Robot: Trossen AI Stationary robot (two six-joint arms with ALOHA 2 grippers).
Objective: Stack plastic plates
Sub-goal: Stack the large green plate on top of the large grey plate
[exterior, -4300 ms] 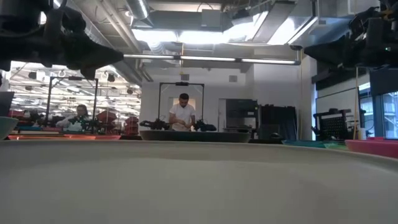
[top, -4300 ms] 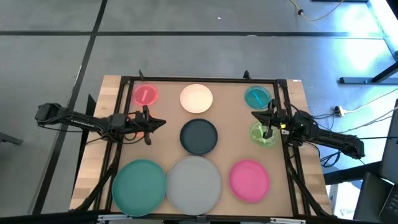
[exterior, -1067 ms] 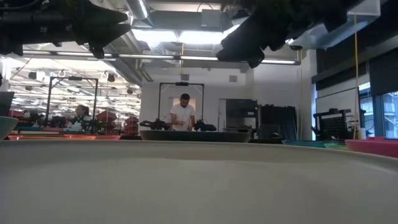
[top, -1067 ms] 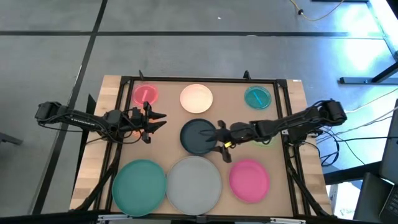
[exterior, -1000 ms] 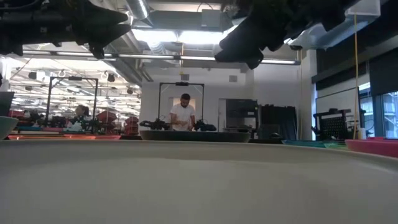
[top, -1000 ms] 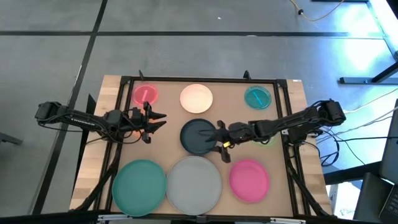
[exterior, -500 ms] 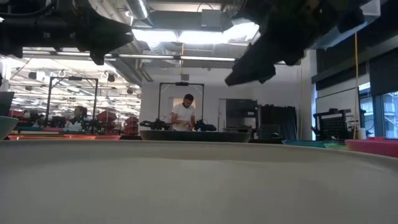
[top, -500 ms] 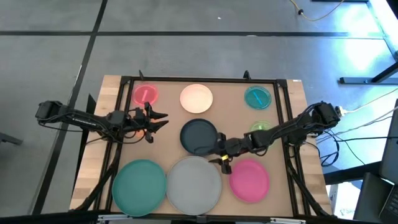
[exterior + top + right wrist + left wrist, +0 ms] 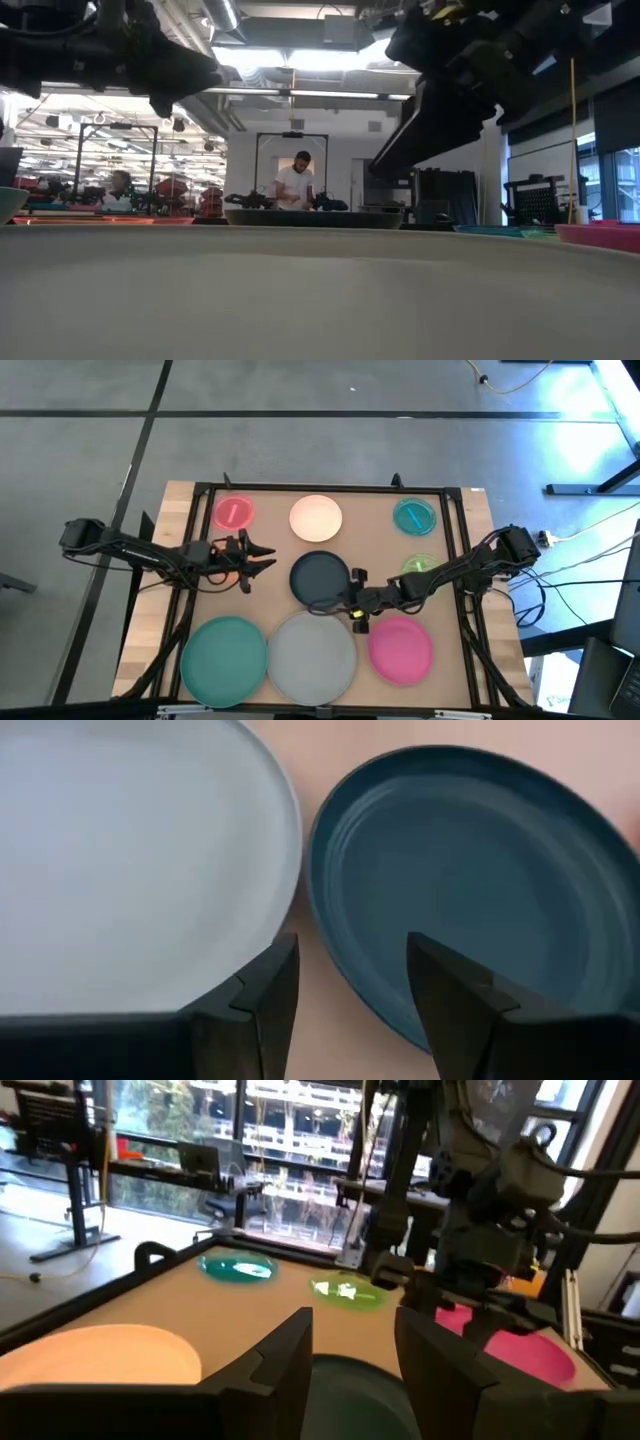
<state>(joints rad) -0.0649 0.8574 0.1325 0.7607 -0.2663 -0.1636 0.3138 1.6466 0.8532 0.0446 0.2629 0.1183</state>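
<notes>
Two spread fingers on right gripper (image 9: pixel 354 601), empty, hovering near dark grey plate (image 9: pixel 320 579) rim. Risk imo: low approach nudges grey plate (image 9: pixel 314 657) or just shoves rim.

Bare table (image 9: pixel 270 550) lies between the left hand (image 9: pixel 262 561) and the dark grey plate (image 9: pixel 320 578).

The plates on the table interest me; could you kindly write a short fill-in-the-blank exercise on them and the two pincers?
The right pincer hovers open at the edge of the dark ____ plate.
The large grey plate lies between the teal plate and the large ____ plate.
The left pincer is open, empty, beside the small ____ plate.

Missing words: grey; pink; pink
</notes>
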